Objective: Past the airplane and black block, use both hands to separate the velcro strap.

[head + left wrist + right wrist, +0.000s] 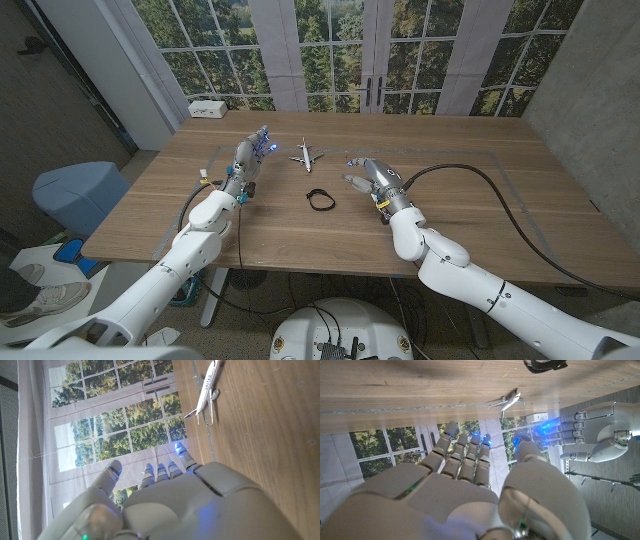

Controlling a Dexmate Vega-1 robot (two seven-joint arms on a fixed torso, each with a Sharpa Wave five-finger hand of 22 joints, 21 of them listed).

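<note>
A small white toy airplane (306,156) stands on the wooden table (450,215) past its middle. A black velcro strap (313,194), closed in a loop, lies just nearer to me than the airplane. My left hand (250,158) hovers on edge to the left of the airplane, fingers apart and holding nothing. My right hand (372,178) hovers to the right of the strap, fingers stretched out and empty. The left wrist view has the left hand (165,500) and the airplane (206,392). The right wrist view has the right hand (465,485), the airplane (507,402), the strap (540,366) and the left hand (590,435).
A white box (209,109) sits at the table's far left corner. A black cable (500,205) runs from my right wrist across the right side of the table. A blue seat (80,195) stands left of the table. Windows stand behind the far edge.
</note>
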